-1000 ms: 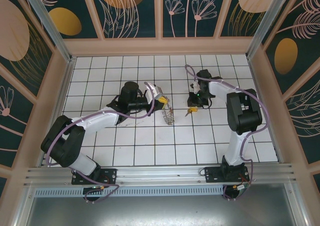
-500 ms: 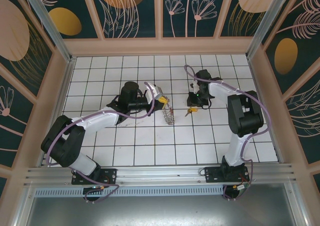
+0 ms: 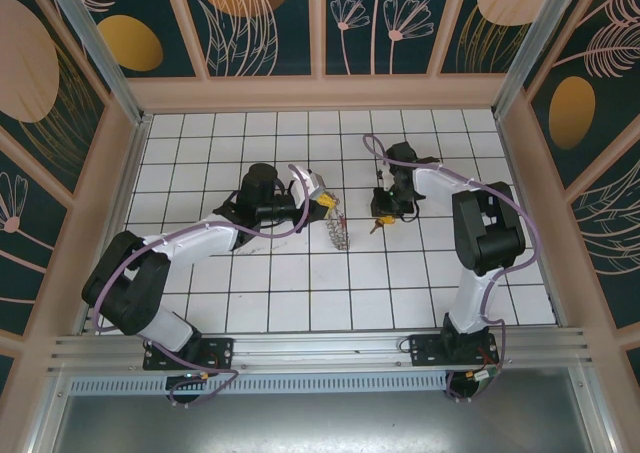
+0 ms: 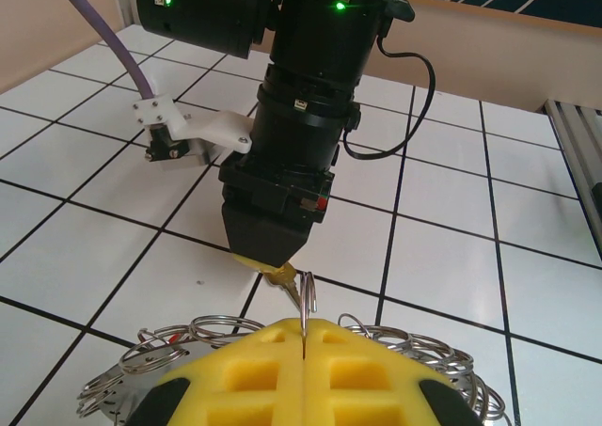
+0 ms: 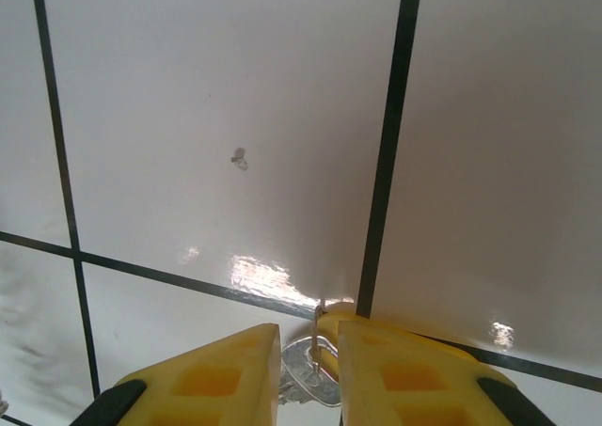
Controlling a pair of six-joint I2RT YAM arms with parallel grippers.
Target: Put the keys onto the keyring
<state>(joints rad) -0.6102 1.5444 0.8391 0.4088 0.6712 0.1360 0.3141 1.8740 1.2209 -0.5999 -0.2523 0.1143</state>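
Left wrist view, bottom edge: the left claw is clenched on the large flat grey keyring fringed with wire loops, whose loops fan out to either side of the yellow pads. Just beyond, at lower centre, a small silver metal key lies between the parted fingers of the right claw at frame centre, on the white tiled desk.

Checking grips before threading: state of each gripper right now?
Left gripper: closed, holding the keyring.
Right gripper: part open, a key between its pads but not yet gripped.
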